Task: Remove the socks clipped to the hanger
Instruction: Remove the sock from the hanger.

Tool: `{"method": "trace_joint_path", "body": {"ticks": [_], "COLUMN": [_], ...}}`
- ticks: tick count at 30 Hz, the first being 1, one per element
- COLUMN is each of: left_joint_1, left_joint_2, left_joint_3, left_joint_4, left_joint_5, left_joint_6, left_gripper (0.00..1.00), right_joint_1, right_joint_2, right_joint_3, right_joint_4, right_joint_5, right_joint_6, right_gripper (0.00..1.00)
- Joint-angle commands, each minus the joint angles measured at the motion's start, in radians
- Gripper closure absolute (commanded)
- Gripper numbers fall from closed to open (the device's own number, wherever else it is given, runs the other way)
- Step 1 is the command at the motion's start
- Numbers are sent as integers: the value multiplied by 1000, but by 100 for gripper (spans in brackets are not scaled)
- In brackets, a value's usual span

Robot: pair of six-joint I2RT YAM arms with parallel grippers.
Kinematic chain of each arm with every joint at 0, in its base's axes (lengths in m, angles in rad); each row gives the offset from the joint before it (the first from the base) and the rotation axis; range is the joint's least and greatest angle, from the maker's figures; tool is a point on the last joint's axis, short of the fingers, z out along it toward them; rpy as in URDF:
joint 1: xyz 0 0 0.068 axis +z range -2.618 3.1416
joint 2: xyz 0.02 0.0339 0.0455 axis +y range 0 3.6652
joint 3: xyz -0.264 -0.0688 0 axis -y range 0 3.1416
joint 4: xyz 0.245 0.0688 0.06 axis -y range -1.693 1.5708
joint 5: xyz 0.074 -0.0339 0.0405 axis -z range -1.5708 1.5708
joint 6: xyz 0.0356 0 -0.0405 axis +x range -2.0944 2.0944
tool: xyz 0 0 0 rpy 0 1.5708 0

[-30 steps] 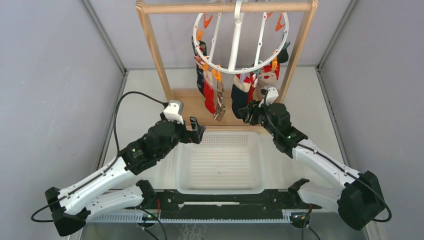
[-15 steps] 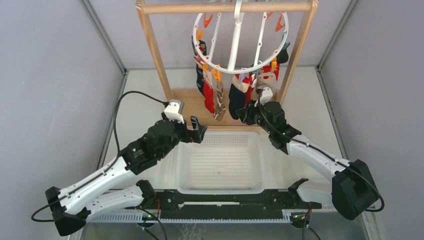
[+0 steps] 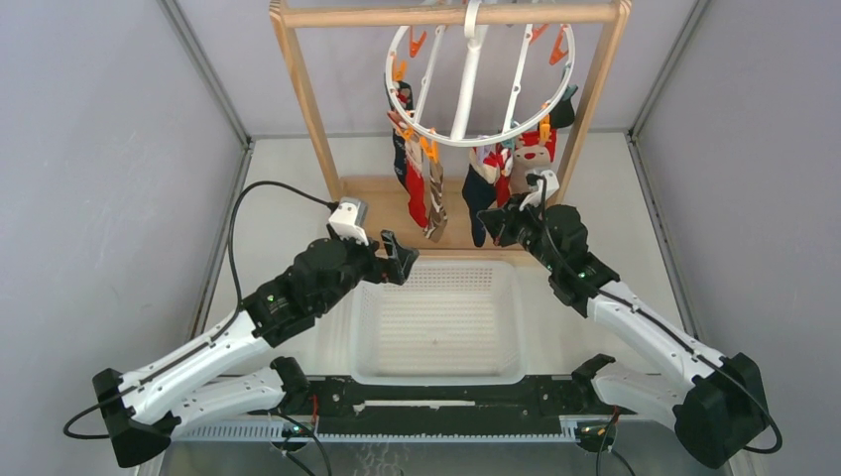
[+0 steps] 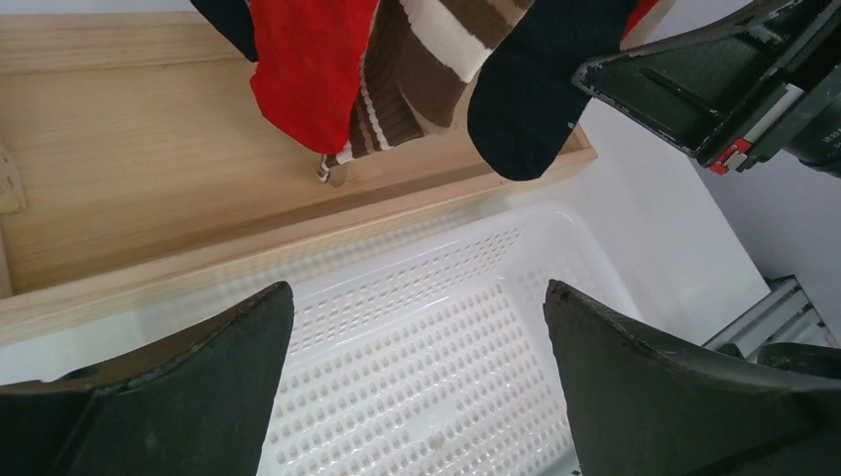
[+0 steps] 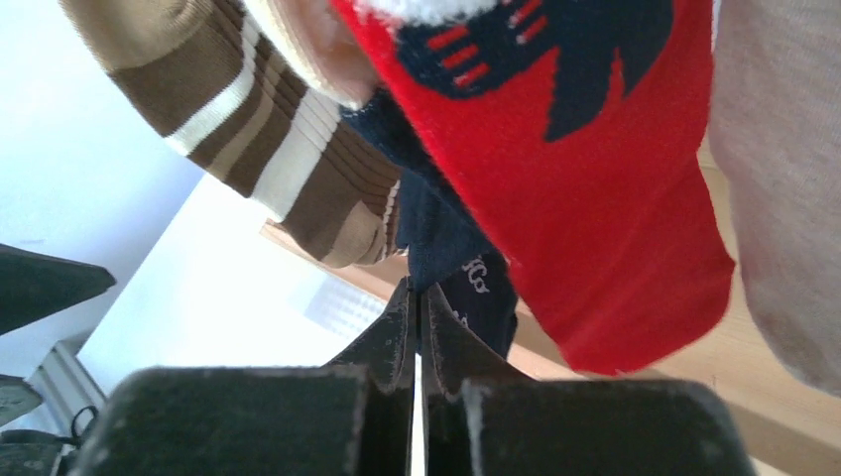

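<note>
Found socks [image 3: 479, 193] clipped to hanger [image 3: 466, 142], upper centre | saw left gripper [image 3: 398, 260] jaws wide apart, empty, above basket [image 3: 436, 377] | saw right gripper [image 5: 418, 296] jaws together beside navy sock [image 5: 474, 290], right of centre

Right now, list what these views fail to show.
- Whether the right tool pinches the dark navy fabric sock: right wrist view, its shut fingers hide contact.
- Round white plastic hanger, hook: top view, frame edge cuts it.
- Number of small fabric socks: top view, they overlap.
</note>
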Motion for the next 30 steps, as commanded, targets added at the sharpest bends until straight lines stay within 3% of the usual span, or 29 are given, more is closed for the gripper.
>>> {"method": "trace_joint_path", "body": {"ticks": [1,10,30], "left_joint_1": [5,4,-7], "left_joint_2": [6,11,32], "left_joint_3": [-10,-15,-133], "left_joint_4": [59,87,386], "left_joint_5": [30,56,218], "left_joint_6": [-21,-25,-30], "left_gripper": [0,0,0], "right_joint_1": [-4,-2,-20], "right_joint_2": [-34,-76,-200], "right_joint_3": [39,38,48], "right_joint_4": [-15,-64,-119], "right_joint_5": [-27,-51,-264], "right_joint_6": [18,32,207], "right_gripper": [100,100,100]}}
